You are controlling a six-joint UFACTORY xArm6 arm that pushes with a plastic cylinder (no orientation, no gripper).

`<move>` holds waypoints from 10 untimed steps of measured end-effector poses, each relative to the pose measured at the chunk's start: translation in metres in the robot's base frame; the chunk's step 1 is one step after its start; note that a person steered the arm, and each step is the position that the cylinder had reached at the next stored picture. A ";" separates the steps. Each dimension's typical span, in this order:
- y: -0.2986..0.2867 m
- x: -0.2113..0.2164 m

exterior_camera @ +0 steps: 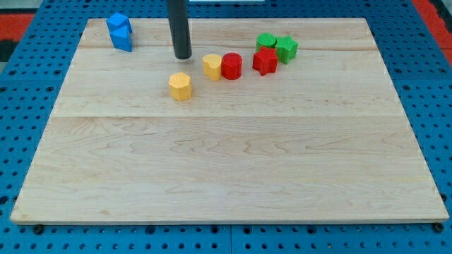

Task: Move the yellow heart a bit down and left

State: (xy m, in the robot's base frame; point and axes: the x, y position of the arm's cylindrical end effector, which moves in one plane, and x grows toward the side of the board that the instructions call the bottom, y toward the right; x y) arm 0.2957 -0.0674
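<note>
The scene is brightly and evenly lit, with light that seems to fall from above. The pale wooden board [226, 162] shows no hot glare, only a soft sheen on its grain. Shadows are short and faint: a thin dark edge under the yellow heart [212, 66] and the other blocks, and a small smudge at my tip [183, 56]. Focus is fairly sharp at the middle; the blue pegboard [21, 141] at the corners looks slightly softer, perhaps from compression. The board's edges converge toward the view's top.
</note>
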 end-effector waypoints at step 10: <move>0.034 0.108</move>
